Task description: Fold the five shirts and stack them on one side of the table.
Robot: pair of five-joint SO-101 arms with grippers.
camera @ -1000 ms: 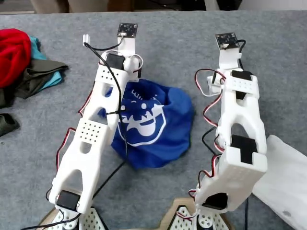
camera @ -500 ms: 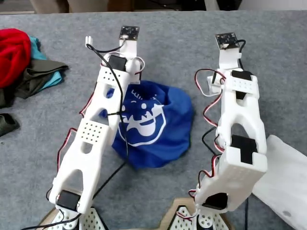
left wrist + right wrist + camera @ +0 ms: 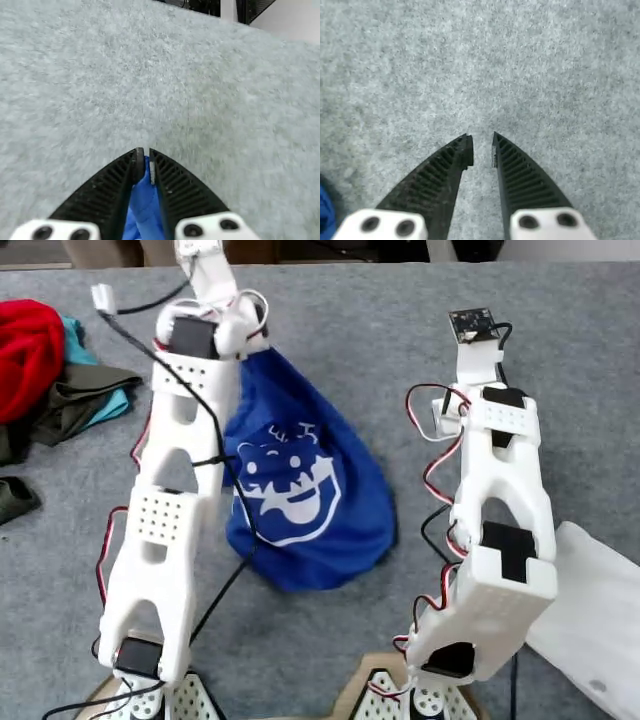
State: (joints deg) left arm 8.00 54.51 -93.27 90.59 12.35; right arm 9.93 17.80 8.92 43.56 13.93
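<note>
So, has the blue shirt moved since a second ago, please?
Yes: the left gripper drew one end of the blue shirt toward the far table edge.

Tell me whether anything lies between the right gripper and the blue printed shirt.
Nothing visible does. Only bare grey felt table lies between the open right gripper and the blue printed cloth shirt, one end of which the left gripper is pinching.

There is room to pass on the grey felt counter at the far side between the two white arms, and in front of the right end effector. The big blue shirt with a white face print fills the middle, pinched by the left end effector. A heap of red, teal and dark shirts blocks the left edge. A white cloth blocks the near right corner.
</note>
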